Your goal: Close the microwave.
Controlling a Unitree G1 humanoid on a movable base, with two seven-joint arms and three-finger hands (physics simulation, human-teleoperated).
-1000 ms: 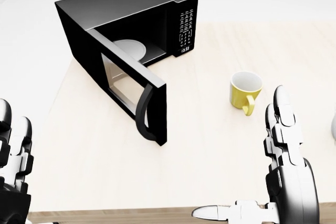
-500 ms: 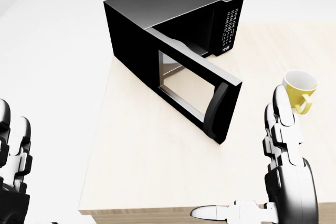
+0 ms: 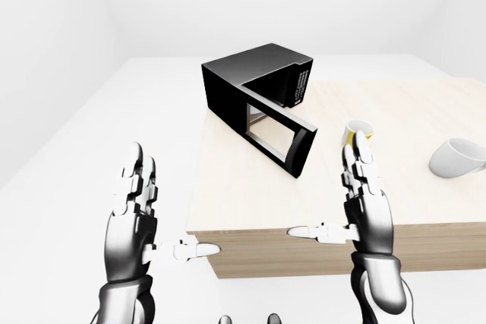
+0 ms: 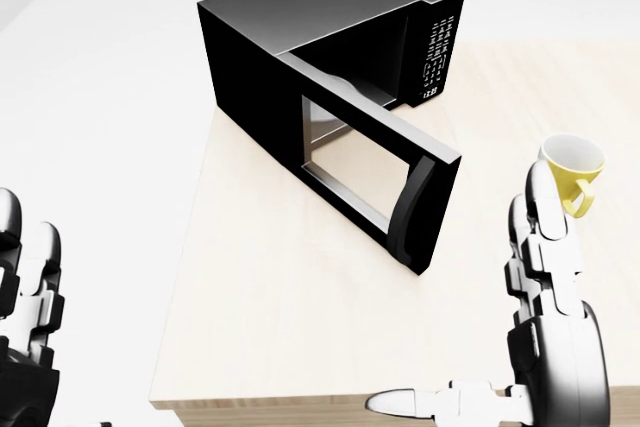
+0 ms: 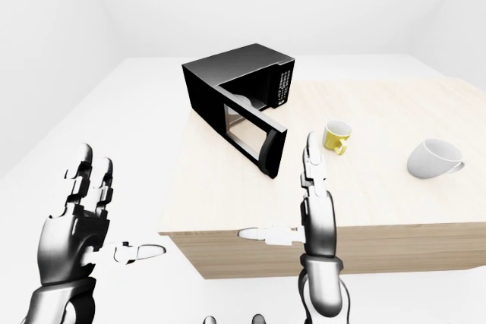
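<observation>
A black microwave [image 4: 300, 27] sits on a light wood table [image 4: 260, 307], its keypad [image 4: 437, 47] on the right side. Its windowed door [image 4: 365, 157] is swung wide open toward the bottom of the head view, and the curved handle [image 4: 412, 209] is at its free end. My left hand [image 3: 163, 210] is held open, fingers up, left of the table and off it. My right hand [image 3: 330, 199] is also open and upright over the table's near edge, below and right of the door. Neither hand touches anything.
A yellow mug [image 4: 572, 165] stands on the table right of the door, just above my right hand's fingertips. A white cup [image 5: 433, 158] stands upright further right. The table's left edge [image 3: 199, 180] runs down from the microwave, with white floor beyond it.
The whole picture slid right early on, so the camera moved left; since then it has held nearly still. The door stays open and both hands keep their pose.
</observation>
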